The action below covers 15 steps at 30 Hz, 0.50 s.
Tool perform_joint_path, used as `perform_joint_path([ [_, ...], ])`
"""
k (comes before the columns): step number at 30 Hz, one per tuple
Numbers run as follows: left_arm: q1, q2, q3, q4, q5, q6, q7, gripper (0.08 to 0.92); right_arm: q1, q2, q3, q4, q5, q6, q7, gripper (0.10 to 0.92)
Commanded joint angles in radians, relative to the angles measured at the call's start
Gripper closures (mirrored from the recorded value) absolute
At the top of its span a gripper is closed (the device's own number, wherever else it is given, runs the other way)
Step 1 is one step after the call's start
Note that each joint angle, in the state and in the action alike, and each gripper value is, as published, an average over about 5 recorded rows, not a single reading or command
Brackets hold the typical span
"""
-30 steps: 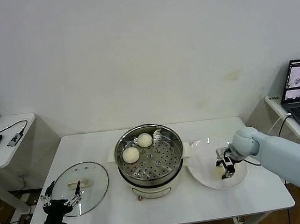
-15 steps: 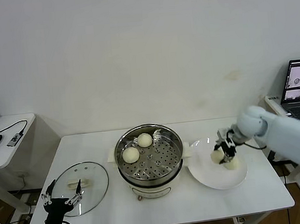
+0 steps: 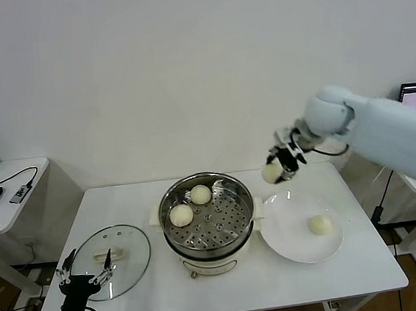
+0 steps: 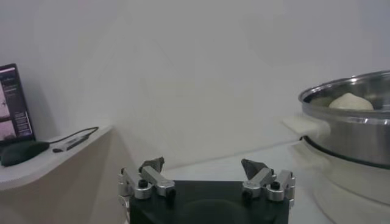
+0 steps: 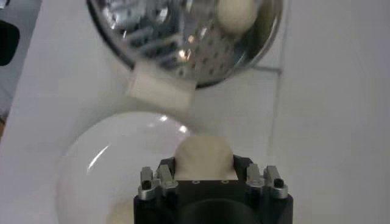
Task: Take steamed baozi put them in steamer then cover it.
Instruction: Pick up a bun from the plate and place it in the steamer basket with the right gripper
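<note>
Four baozi (image 3: 182, 215), one steamer (image 3: 211, 260)

Cream-white baozi (image 3: 182, 214), shiny perforated steel steamer (image 3: 208, 222), white plate (image 3: 296, 244), seemingly clear glass lid (image 3: 112, 252)

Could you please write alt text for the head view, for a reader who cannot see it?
The right end effector holds a baozi in the air between the plate and the steamer, which contains two baozi. One baozi remains on the plate, and the glass lid lies left of the steamer.
</note>
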Motion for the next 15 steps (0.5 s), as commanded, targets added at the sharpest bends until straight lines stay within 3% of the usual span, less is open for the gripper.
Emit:
perform_joint_path([
  [1,0.0,-0.001,-0.004,0.004,0.001,-0.002,-0.001,0.177,0.073,0.238,-0.094,0.012,0.128,0.074,0.038,0.431],
  [15,-0.004,-0.022,-0.019,0.008,0.001,-0.008,-0.006,0.177,-0.055,0.356,-0.167,-0.022,-0.106,0.335,0.064,0.431],
])
